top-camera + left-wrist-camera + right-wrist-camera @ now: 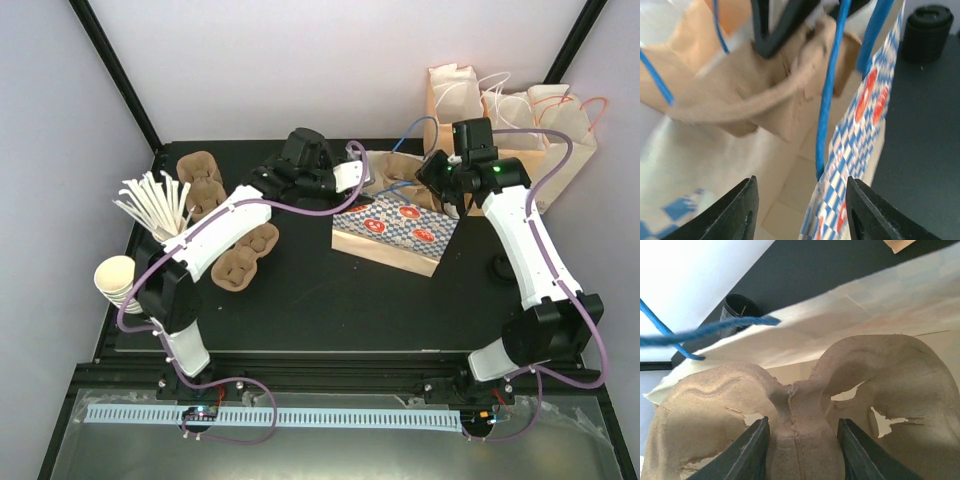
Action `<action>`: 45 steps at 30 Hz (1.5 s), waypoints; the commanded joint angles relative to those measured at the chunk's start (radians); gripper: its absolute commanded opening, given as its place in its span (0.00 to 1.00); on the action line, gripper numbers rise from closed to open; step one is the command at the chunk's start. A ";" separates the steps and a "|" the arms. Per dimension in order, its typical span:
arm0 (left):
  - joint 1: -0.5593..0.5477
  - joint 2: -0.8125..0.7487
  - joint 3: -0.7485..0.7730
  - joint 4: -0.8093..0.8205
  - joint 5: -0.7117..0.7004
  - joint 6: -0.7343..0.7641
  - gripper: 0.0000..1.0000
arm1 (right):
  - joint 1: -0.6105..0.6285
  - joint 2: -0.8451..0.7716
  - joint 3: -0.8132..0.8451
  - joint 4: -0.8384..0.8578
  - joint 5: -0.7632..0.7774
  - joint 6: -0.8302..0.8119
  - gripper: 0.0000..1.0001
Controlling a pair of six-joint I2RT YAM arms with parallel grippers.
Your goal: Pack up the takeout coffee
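Note:
The takeout coffee, a small black cup (497, 268), stands on the black table right of the blue-checked paper bag (395, 228). It also shows as the black cup (927, 32) beyond the bag wall (865, 125) and as the same cup (737, 310) outside the bag. A brown pulp carrier (400, 190) sits inside the open bag. My right gripper (802, 421) reaches into the bag, its jaws astride the carrier's central ridge (800, 410). My left gripper (801, 182) is open at the bag's left rim, its jaws astride the patterned wall and a blue handle (827, 100).
Plain paper bags (510, 115) stand at the back right. Spare pulp carriers (245, 255) lie left of the bag, with more of them (200, 180) at the back left. Pale stirrers (155, 205) and stacked cream cups (115, 280) sit by the left edge.

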 commanded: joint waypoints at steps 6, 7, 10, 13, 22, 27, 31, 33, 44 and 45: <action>-0.039 0.059 0.109 -0.281 0.062 0.088 0.35 | 0.030 0.057 0.068 -0.093 0.069 -0.110 0.40; -0.050 0.057 0.106 -0.287 0.065 0.082 0.32 | 0.034 0.059 0.070 -0.099 0.068 -0.122 0.41; -0.082 0.046 0.101 -0.321 0.064 0.063 0.22 | 0.043 0.061 0.058 -0.107 0.056 -0.173 0.40; -0.108 0.008 0.078 -0.328 0.056 0.009 0.17 | 0.050 0.054 0.040 -0.126 0.064 -0.226 0.40; -0.220 -0.198 -0.138 -0.096 0.026 -0.238 0.02 | 0.099 0.012 -0.070 -0.142 0.077 -0.327 0.40; -0.274 -0.233 -0.200 -0.044 0.015 -0.329 0.02 | 0.178 0.006 -0.093 -0.154 0.101 -0.388 0.41; -0.338 -0.232 -0.202 -0.068 -0.061 -0.327 0.02 | 0.237 -0.004 -0.119 -0.179 0.119 -0.422 0.41; -0.371 -0.226 -0.199 -0.079 -0.122 -0.318 0.02 | 0.260 -0.015 -0.138 -0.195 0.131 -0.434 0.41; -0.412 -0.220 -0.184 -0.052 -0.225 -0.455 0.13 | 0.306 -0.198 -0.430 -0.029 0.197 -0.465 0.42; -0.412 -0.225 -0.183 -0.049 -0.220 -0.472 0.21 | 0.309 -0.208 -0.448 -0.011 0.205 -0.471 0.42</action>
